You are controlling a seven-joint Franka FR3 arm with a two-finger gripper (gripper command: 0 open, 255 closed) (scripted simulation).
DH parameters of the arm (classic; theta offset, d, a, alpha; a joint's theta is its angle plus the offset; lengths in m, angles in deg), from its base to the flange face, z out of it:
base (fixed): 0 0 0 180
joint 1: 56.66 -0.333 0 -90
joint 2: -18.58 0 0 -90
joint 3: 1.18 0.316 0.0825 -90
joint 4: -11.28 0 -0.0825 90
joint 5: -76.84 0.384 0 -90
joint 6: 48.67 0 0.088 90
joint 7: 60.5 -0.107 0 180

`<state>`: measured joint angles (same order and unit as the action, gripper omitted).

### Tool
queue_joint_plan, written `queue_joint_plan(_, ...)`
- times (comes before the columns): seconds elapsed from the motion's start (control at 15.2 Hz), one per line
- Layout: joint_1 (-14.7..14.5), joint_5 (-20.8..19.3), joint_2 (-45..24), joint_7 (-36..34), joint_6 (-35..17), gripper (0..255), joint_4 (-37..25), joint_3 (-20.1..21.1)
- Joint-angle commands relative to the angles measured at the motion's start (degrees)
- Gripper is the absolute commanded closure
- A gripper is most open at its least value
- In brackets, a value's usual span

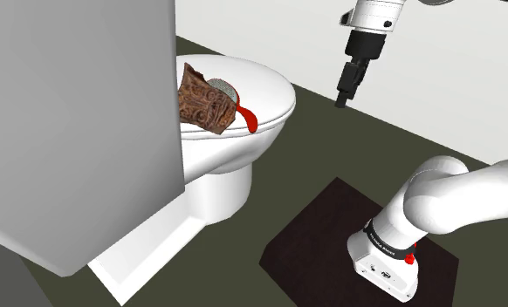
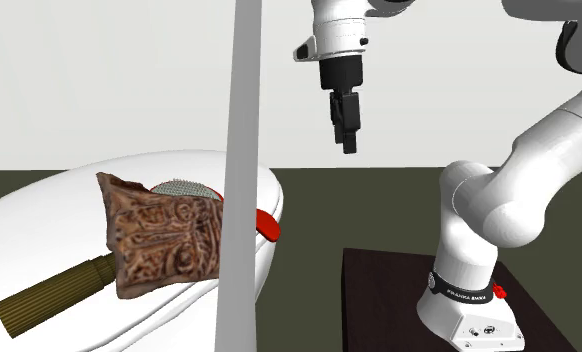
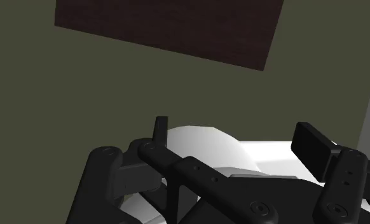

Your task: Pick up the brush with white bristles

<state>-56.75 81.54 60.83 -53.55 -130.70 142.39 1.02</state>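
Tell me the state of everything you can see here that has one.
Toilet lid: shut.
Red-handled brush: lying on the lid, not held.
Brown brush: lying on the lid, not held.
Gripper: fingers open, empty, up in the air.

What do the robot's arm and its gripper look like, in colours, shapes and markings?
The arm is white, built of thick rounded links. Near its foot runs a black band with small white lettering and a red mark beside it. The gripper is all black: a blocky body ending in two slim, straight fingers.
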Motion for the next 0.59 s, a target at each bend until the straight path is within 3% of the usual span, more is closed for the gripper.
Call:
queue_joint_plan(0.0, 0.0, 0.0, 0.0, 0.0, 0.0, 0, 0.0, 0.0)
queue_joint_plan(0.53, -2.68, 11.91, -7.81, -3.86, -12.0, 0, -1.73, 1.64)
